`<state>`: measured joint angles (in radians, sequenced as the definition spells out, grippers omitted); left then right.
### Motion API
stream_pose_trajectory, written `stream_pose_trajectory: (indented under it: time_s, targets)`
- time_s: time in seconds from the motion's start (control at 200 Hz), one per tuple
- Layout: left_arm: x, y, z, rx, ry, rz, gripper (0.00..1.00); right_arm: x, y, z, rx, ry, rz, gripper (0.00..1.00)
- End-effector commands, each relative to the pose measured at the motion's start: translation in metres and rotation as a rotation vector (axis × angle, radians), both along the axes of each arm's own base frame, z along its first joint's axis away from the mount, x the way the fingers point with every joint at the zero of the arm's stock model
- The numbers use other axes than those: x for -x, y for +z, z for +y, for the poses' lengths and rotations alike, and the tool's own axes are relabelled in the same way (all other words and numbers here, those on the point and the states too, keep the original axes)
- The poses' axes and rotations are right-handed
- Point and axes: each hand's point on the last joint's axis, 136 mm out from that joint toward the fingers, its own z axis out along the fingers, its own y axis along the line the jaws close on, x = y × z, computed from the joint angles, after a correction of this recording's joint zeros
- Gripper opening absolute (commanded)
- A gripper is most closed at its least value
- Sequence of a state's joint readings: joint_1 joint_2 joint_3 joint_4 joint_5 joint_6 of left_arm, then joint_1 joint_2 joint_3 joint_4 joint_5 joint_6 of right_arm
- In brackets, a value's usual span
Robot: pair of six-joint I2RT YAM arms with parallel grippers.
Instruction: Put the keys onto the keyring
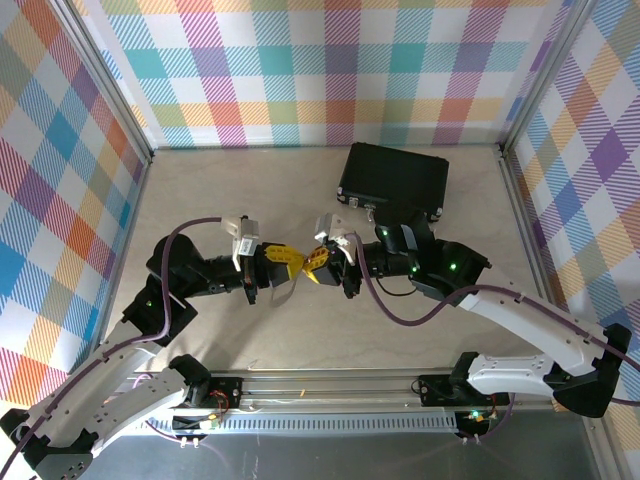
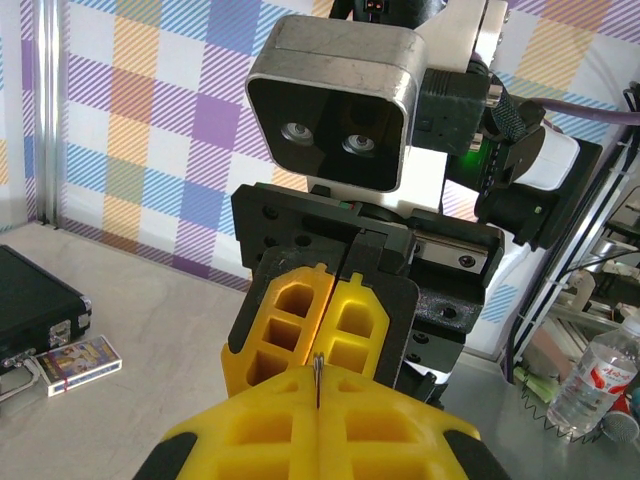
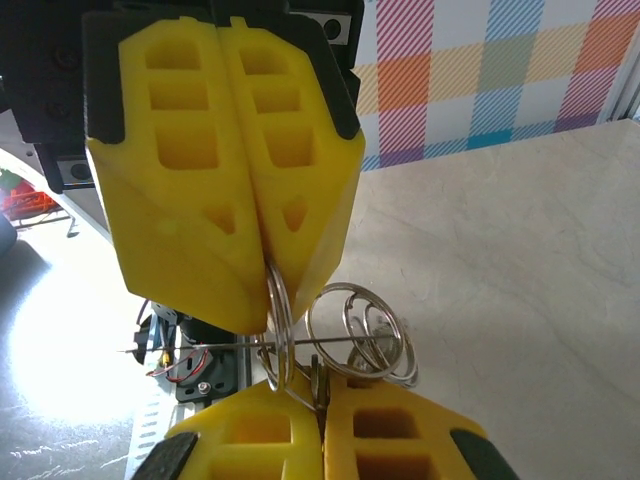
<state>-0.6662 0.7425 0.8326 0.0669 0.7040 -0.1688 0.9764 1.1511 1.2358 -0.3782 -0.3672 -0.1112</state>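
Meeting nose to nose: your left claw (image 1: 292,262) and right claw (image 1: 314,268) stand tip to tip above the beige table (image 1: 230,200), on the near side of the black case (image 1: 393,180) and off toward its left corner.
Left claw: shut tight, its yellow fingers (image 3: 230,170) pressed flat together and pinching the top of one loop of the keyring (image 3: 283,330). From your left wrist camera that wire shows as a thin upright sliver rising out of the seam.
Right claw: shut as well, its yellow fingers (image 3: 390,440) closed with no gap. The lower edge of the ring cluster runs down into the seam between them, so you have it gripped from both ends.
Keyring: held clear of the table between the two claws, nearer to you than the black case. One narrow loop stands edge-on, with rounder coils overlapping just beside it.
Keys: you cannot make out any keys among those coils.
Card box (image 2: 80,362): lies flat on the table just beside the black case.
Water bottle (image 2: 598,380): stands well apart from the black case, at the opposite side of your left wrist view.
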Motion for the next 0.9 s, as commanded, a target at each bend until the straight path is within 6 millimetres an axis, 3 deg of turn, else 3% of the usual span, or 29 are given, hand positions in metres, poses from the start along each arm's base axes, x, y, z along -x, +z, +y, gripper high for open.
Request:
stream_pose_trajectory:
  time_s: [0.0,0.275,0.895]
  targets:
    - [0.004,0.013,0.004,0.044,0.009,-0.043,0.00,0.000,0.004,0.003,-0.025,0.003,-0.012,0.00]
    - [-0.001,0.009,0.005,0.019,0.044,-0.039,0.00,-0.003,0.004,-0.007,0.002,-0.038,-0.049,0.00]
    - [0.012,-0.007,0.000,-0.076,-0.051,-0.061,0.00,0.002,0.024,-0.013,-0.024,-0.029,-0.090,0.00]
